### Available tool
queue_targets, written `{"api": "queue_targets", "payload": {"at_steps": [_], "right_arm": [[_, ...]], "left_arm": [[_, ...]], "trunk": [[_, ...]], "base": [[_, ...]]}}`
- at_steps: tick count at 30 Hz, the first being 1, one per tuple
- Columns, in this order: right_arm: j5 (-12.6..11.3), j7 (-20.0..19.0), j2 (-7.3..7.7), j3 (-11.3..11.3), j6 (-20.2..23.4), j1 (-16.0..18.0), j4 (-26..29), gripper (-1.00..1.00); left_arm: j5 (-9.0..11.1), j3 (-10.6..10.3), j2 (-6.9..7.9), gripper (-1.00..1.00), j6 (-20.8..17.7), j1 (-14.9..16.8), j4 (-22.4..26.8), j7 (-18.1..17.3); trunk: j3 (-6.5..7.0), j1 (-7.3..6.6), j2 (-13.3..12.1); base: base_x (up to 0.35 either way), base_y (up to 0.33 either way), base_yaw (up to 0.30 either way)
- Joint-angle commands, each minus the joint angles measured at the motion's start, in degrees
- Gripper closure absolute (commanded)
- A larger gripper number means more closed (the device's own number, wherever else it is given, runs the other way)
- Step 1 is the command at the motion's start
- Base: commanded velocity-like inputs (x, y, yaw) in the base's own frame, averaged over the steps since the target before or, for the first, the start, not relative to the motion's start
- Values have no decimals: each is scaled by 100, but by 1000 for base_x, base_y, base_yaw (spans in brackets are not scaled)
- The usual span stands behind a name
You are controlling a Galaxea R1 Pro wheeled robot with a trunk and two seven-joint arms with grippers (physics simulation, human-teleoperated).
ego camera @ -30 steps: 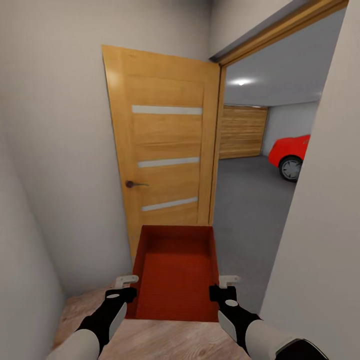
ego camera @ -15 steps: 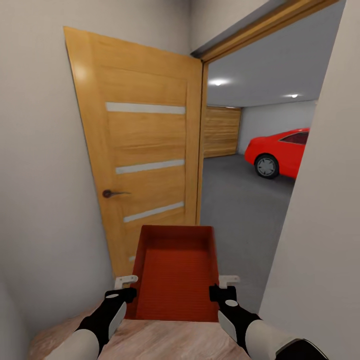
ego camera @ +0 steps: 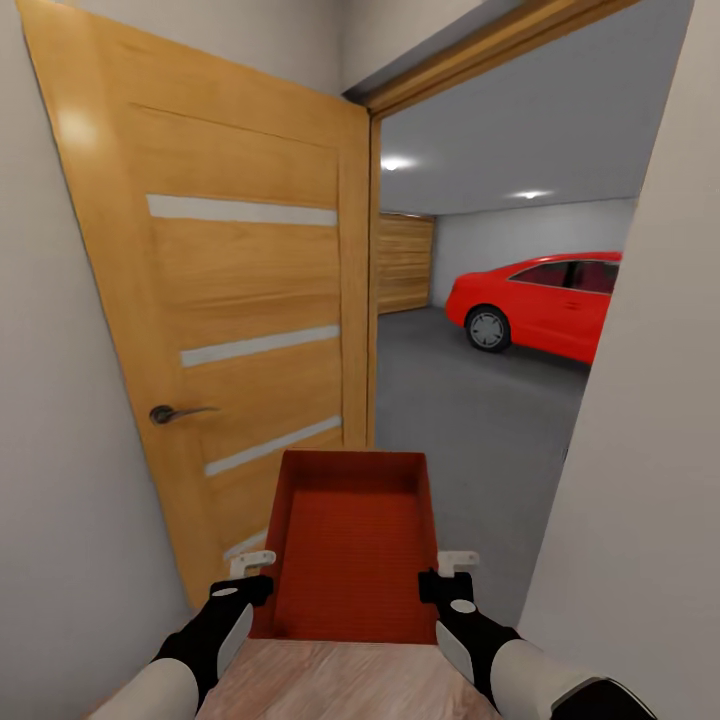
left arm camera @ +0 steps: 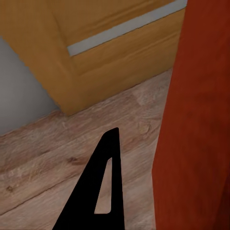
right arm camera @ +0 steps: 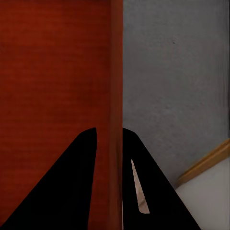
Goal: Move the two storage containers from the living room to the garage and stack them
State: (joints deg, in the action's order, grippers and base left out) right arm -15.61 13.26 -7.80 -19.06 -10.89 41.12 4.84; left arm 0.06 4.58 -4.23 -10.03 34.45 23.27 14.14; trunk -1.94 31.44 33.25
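The storage container (ego camera: 352,545), both side walls pinched by each gripper's fingers (ego camera: 258,562), faces the garage floor (ego camera: 470,410) (doorway open).

Orange-red flat wall of a storage container (left arm camera: 196,124): running along one side of the frame, its edge lying just beside the finger. Black tapering gripper finger (left arm camera: 103,191) with a narrow slot: pointing out over the floor, apart from the container wall by a thin gap. Light wood plank floor (left arm camera: 62,148): lying beneath both. Honey-coloured wooden door (left arm camera: 81,33) with a pale glass slit (left arm camera: 124,29): standing beyond the planks. Plain grey-white wall (left arm camera: 19,91): showing beside the door.
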Motion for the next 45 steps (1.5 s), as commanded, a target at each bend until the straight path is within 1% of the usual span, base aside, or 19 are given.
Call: {"api": "queue_targets", "payload": {"at_steps": [1, 11, 25, 31, 40, 45], "right_arm": [[-48, 19, -2, -1, -28, 8, -4, 100], [-48, 18, 2, -1, -28, 5, -5, 100], [-48, 20, -2, -1, -28, 6, -5, 100], [-48, 18, -3, -1, -28, 5, -4, 100], [-48, 21, 0, -1, -28, 7, -6, 100], [-48, 19, -2, -1, -28, 7, -5, 100]], "left_arm": [[-81, 52, 1, 100, -43, 1, 19, 28], [-85, 41, -7, 100, -43, 1, 19, 39], [-94, 35, -8, 100, -34, 1, 20, 41], [-85, 42, -8, 100, -42, 1, 20, 29], [-76, 43, -8, 100, -43, 1, 15, 28], [-76, 43, -8, 100, -43, 1, 12, 28]], "trunk": [[-11, 5, 10], [-11, 5, 10], [-11, 5, 10], [-11, 5, 10], [-11, 5, 10], [-11, 5, 10]], "base": [[297, 223, -288], [277, 203, -288], [193, 21, -288], [264, 165, -288], [287, 229, -77], [287, 231, -219]]}}
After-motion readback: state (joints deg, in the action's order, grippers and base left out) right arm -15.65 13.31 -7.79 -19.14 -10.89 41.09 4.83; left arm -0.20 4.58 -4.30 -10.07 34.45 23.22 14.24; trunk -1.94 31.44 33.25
